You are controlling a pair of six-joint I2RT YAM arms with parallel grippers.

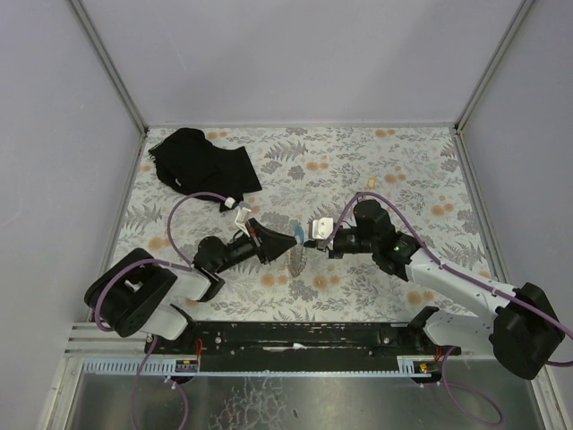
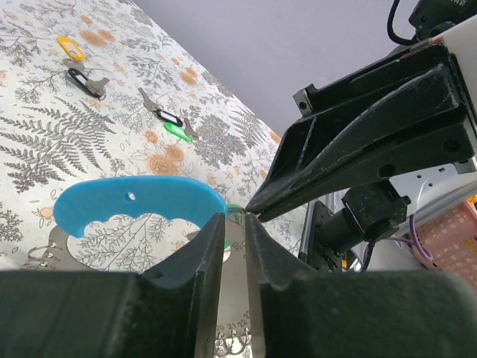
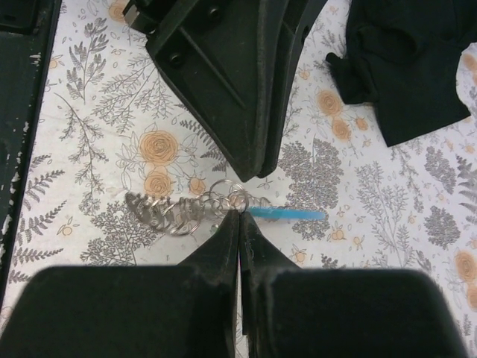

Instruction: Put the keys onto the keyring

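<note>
Keyring [image 2: 138, 200]: a light-blue curved band over the middle of the table [image 1: 403, 161], where the two arms met. It showed its broad face to the left wrist camera and only its thin edge to the right one. It was up off the table.
Metal rings [image 3: 168, 212]: a chain of small grey rings hung at the band's end, on the near side.
Left gripper [image 2: 233, 224]: reached in from the left, released, its fingers a narrow slit apart with the keyring's grey metal seen between them; the band's end sat just beside one finger.
Right gripper [image 3: 238, 216]: reached in from the right, clenched, its tips at the small rings. Whether a ring was pinched could not be told.
Green-tagged key [image 2: 176, 131]: lay loose on the table, well apart from the band.
Black-tagged key [image 2: 89, 80]: lay farther off, near a yellow tag [image 2: 71, 48].
Black cloth [image 1: 204, 161]: crumpled at the far left.
</note>
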